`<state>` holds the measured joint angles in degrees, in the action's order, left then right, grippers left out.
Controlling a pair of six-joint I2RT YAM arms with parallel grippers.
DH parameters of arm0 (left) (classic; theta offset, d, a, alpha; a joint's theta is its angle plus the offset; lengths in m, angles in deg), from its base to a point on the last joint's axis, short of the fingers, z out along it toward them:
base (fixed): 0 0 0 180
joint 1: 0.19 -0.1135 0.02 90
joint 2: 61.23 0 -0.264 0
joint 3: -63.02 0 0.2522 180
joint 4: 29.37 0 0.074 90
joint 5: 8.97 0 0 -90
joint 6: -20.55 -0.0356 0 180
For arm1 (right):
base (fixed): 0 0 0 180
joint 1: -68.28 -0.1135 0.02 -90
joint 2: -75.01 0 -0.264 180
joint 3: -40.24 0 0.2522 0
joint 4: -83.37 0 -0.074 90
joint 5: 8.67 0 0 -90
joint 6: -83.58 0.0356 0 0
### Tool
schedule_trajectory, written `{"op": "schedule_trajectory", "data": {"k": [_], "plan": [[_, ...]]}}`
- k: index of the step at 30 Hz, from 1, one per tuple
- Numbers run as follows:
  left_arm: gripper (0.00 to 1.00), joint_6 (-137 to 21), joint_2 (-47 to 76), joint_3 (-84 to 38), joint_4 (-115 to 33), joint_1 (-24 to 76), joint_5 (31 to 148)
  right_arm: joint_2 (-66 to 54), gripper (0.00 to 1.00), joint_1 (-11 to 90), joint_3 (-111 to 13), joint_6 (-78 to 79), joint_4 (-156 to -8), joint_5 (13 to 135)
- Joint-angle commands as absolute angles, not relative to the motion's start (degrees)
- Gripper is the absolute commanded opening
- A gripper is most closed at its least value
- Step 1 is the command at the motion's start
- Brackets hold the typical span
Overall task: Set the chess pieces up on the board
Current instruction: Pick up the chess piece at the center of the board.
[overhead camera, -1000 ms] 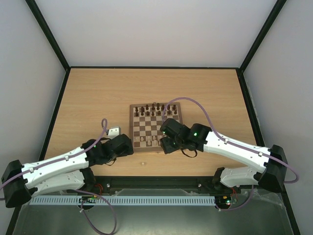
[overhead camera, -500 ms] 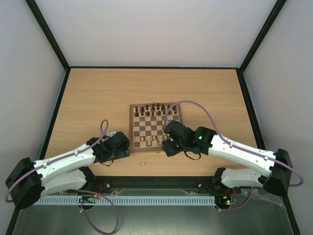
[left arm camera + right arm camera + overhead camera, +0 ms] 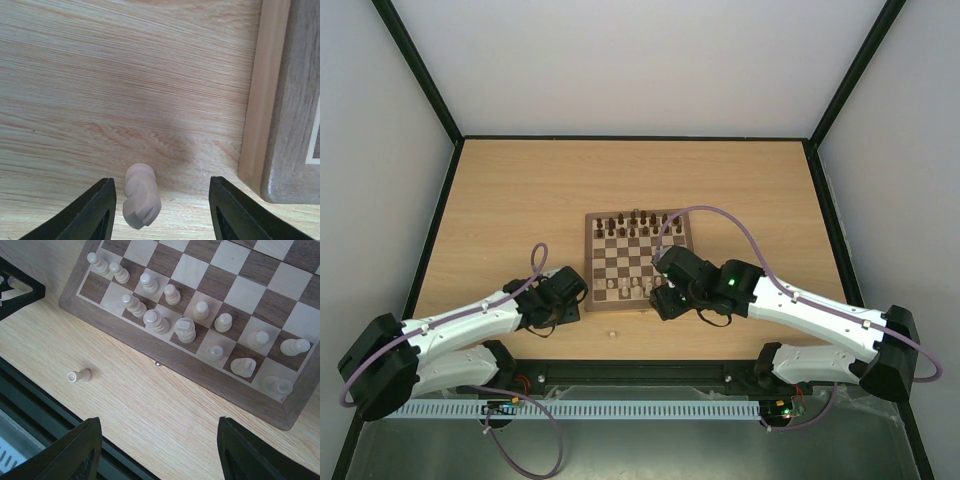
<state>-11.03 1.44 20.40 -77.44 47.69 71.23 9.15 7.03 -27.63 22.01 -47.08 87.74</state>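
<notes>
Two black fingers [image 3: 100, 212] of the left gripper [image 3: 161, 192] stand apart, low over the tabletop [image 3: 125, 75], beside a corner of the board [image 3: 285, 125]. A pale piece [image 3: 141, 196] stands upright between them, close to the left-hand finger and well clear of the other. Neither finger presses it, so it is bracketed, not gripped. The right gripper [image 3: 159, 432] hangs spread wide and empty over the table just off the board's near edge. Pale pieces [image 3: 185, 330] stand in the two near rows there, and dark pieces [image 3: 635, 222] fill the far rows. One pale pawn [image 3: 80, 375] lies on the table, apart from the board.
</notes>
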Motion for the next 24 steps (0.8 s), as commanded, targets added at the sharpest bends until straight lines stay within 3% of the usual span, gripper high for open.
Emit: {"op": "schedule_trajectory", "data": {"k": [1,11,16,24], "plan": [[0.52,-11.8,1.8,21.3,-77.2,47.2,71.8,9.9,0.64,6.6,-26.7,21.0,-46.6,87.3],[0.31,-11.9,0.7,21.3,-78.5,47.0,71.5,9.4,0.63,6.6,-26.6,21.0,-46.7,87.3],[0.14,-12.6,0.8,21.3,-78.8,47.1,71.9,9.2,0.63,6.7,-26.7,21.1,-46.7,87.6],[0.06,-14.2,0.5,17.8,-80.8,47.9,73.3,9.2,0.63,6.7,-26.6,21.3,-46.5,87.8]]}}
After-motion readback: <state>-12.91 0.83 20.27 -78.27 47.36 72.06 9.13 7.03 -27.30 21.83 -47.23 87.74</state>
